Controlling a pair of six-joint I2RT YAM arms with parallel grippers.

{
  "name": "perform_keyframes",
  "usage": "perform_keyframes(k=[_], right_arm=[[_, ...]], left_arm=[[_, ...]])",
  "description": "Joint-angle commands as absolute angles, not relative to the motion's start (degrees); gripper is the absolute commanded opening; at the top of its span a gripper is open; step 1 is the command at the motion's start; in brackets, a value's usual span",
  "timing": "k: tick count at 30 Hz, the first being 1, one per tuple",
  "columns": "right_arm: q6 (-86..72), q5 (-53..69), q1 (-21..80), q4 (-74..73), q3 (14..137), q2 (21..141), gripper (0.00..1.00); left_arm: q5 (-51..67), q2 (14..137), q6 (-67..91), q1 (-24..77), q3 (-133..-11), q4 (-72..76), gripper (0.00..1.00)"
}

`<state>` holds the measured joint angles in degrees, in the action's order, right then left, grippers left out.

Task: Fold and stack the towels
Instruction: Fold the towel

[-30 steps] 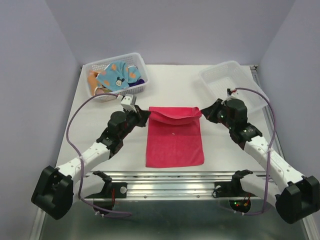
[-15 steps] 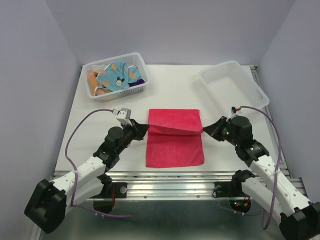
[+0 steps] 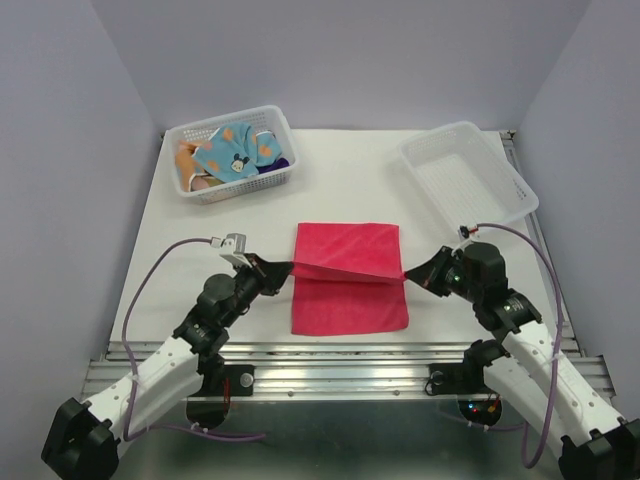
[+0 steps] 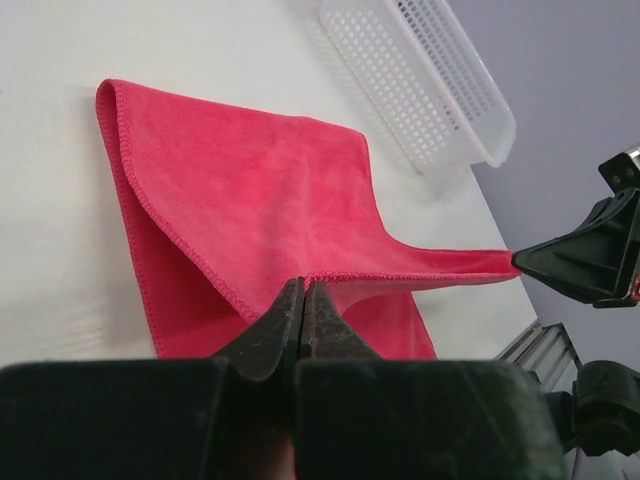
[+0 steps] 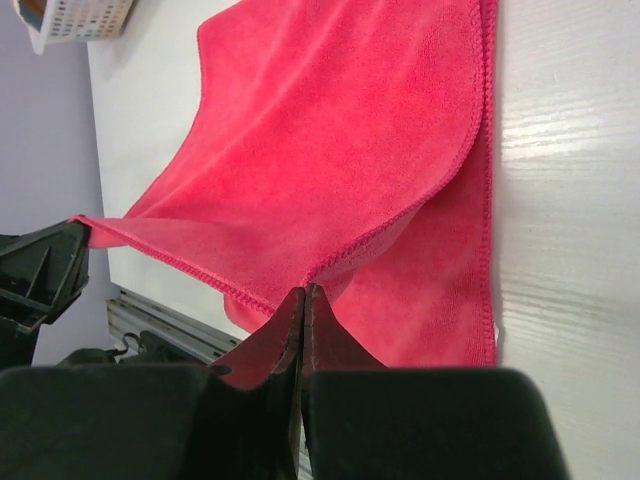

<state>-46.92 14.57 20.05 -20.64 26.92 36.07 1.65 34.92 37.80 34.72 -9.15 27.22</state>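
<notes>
Top view: the left pincer [image 3: 290,266] and the right pincer [image 3: 405,277] were each pressed together on 1 corner of the pink-red towel [image 3: 350,300]. The towel lay on the white table [image 3: 340,185] between the 2 pincers. The pinched edge was pulled taut from 1 set of tips to the other and was raised well above the lower layer. It had been turned back over that layer, so the fold line lay well beyond the tips on the far side. A strip of the lower layer lay uncovered on the near side of the tips.

Left wrist view: the jaws met with no gap and the stitched hem was caught at their tips. The hem ran away from them to the black fingers of the right pincer.

Right wrist view: the same arrangement was seen in mirror form, with the hem pinched between closed jaws and the left pincer at the other end of the edge.

Beyond the left pincer and well apart from it, a white perforated basket [image 3: 240,186] held the other towels. The light blue towel [image 3: 235,148] with orange spots lay uppermost, with the peach-orange towel [image 3: 186,158] at 1 end. The dark purple patch [image 3: 283,162] at the other end was probably another towel. A second white basket [image 3: 465,175] stood beyond the right pincer, close to it.
</notes>
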Motion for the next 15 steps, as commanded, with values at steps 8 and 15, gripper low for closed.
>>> perform_keyframes(k=[8,15], right_arm=[[-46.58,16.79,19.95,-23.82,24.70,33.66,0.01],[-48.07,14.95,19.95,-22.07,20.75,35.94,0.01]], left_arm=[[3.87,28.21,45.43,35.68,-2.11,24.17,0.00],[5.01,32.07,48.51,36.21,-0.26,24.00,0.00]])
